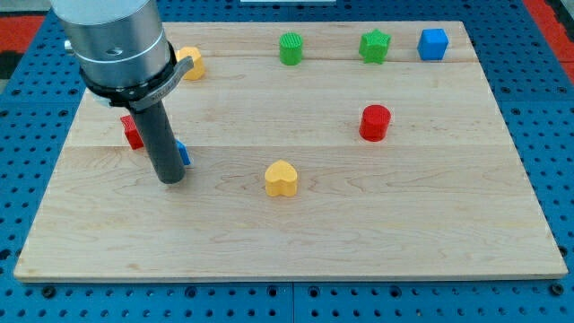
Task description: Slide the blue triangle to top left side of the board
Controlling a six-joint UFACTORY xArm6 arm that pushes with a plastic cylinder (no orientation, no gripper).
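Observation:
The blue triangle lies at the board's left middle, mostly hidden behind my rod, with only a blue sliver showing on the rod's right. My tip rests on the board just below and left of that block, touching or nearly touching it. A red block sits just left of the rod, partly hidden.
A yellow block lies at the top left, partly behind the arm. A green cylinder, a green star and a blue cube line the top edge. A red cylinder and a yellow heart lie mid-board.

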